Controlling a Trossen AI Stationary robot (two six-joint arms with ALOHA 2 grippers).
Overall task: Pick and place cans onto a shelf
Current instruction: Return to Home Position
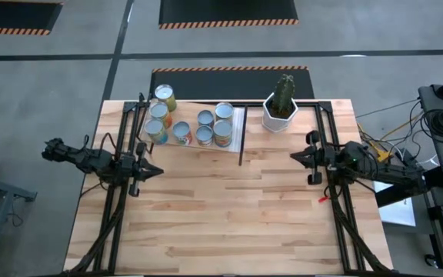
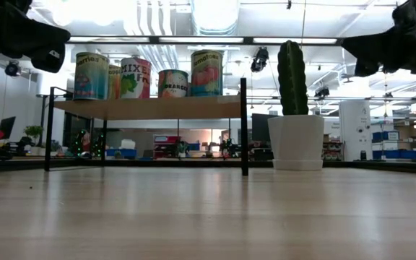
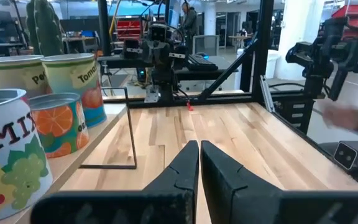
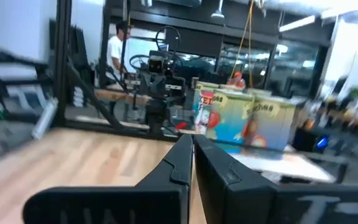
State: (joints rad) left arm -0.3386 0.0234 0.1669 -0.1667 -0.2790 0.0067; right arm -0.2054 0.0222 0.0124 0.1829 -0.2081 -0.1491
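Several cans (image 1: 194, 125) with silver tops and colourful labels stand upright on the shelf (image 1: 237, 137), a pale panel on thin black legs at the table's far side; the low view shows them in a row (image 2: 146, 76) on the raised board (image 2: 150, 108). My left gripper (image 1: 157, 171) hangs shut at the table's left side, pointing level toward the right, holding nothing. My right gripper (image 1: 294, 158) hangs shut at the right side, pointing toward the left, also with nothing in it. Both are above the table and apart from the cans.
A white pot with a green cactus (image 1: 281, 108) stands on the table just right of the shelf. Black frame rails (image 1: 114, 208) run along the table's left and right sides. Bare planks (image 1: 229, 215) fill the middle and near part of the table.
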